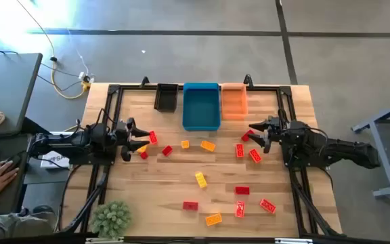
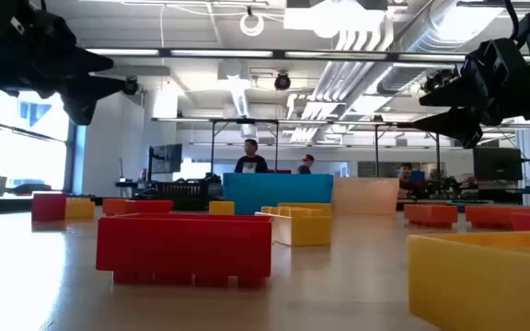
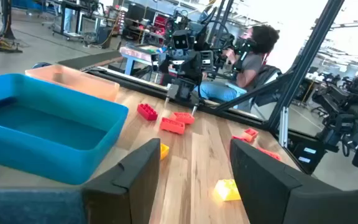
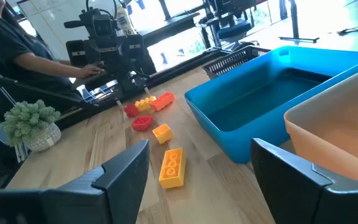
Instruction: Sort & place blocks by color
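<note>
From above, my left end effector [image 1: 128, 140] hangs near the surface's left edge over a cluster of red and orange blocks [image 1: 145, 142], and my right end effector [image 1: 259, 133] hangs near the right edge beside two red blocks [image 1: 247, 153]; more blocks lie scattered toward the near edge. The black bin [image 1: 166, 97], blue bin [image 1: 201, 106] and orange bin [image 1: 233, 101] stand along the far edge, and a plant [image 1: 111, 217] sits at the near left corner. At surface height, a red block [image 2: 184, 248] and yellow ones fill the foreground, both arms are up in the air, and people stand in the room behind. My left wrist shows the fingers [image 3: 135, 171] moderately apart and empty, the blue bin close by. My right wrist shows its fingers [image 4: 124, 165] wide and empty, an orange block [image 4: 171, 167] between them farther off. To do this well, I judge each arm should drop straight onto one block, squared to its sides, clear of neighbours. The bin walls could catch a low carry.
</note>
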